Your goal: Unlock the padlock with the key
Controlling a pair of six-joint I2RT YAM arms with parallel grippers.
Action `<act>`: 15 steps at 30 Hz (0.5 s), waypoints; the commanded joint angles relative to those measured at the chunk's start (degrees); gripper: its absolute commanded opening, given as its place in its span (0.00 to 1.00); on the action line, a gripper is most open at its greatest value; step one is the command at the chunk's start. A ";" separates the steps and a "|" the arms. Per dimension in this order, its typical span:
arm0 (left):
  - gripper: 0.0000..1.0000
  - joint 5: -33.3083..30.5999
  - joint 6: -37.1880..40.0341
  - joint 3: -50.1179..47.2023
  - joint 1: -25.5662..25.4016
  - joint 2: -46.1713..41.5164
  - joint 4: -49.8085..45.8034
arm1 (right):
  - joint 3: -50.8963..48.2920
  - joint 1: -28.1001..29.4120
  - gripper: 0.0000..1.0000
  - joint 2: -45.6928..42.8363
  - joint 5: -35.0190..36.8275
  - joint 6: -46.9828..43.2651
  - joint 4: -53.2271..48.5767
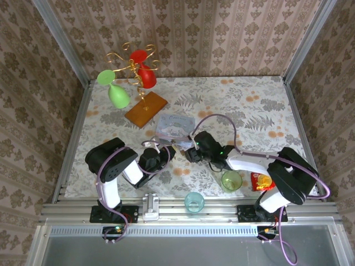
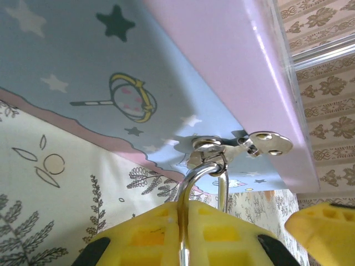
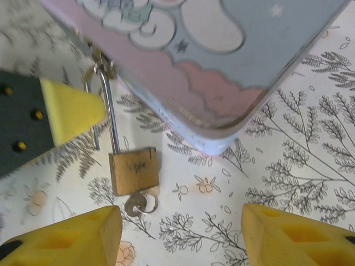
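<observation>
The padlock [image 3: 133, 169] hung from the hasp of the shut tin [image 3: 233, 50] mid-surface, with the key [image 3: 138, 203] in its base. The left claw [image 2: 280, 221] stood slightly apart, one finger against the shackle. The right claw [image 3: 180, 238] gaped beside the key.

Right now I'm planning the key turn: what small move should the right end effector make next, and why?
Probably nudge the right end effector sideways to centre on the key before closing: its fingers stand open, and the key sits ungripped, off-centre between them, in the padlock.

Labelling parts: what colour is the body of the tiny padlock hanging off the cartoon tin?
Brass-gold; the tiny padlock shows best in the right wrist view.
</observation>
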 commanded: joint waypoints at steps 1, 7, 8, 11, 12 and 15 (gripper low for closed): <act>0.09 0.03 1.40 -0.96 0.08 -1.13 -1.55 | 0.14 -2.55 0.60 0.41 -13.21 1.67 3.20; 0.09 0.39 1.03 -0.87 0.11 -0.84 -1.50 | 4.84 -2.58 0.54 7.49 -15.61 0.69 1.41; 0.09 0.30 1.05 -0.95 0.08 -1.07 -1.50 | 5.35 -2.58 0.53 8.79 -15.96 0.93 1.98; 0.09 0.21 1.30 -1.05 0.08 -1.77 -1.56 | 6.98 -2.58 0.53 11.72 -15.72 1.62 2.79; 0.10 0.18 1.37 -1.13 0.07 -1.90 -1.59 | 7.19 -2.58 0.54 12.33 -15.16 1.77 3.32; 0.13 0.12 1.05 -1.40 0.08 -2.26 -1.58 | 7.00 -2.49 0.57 13.43 -13.63 2.40 5.16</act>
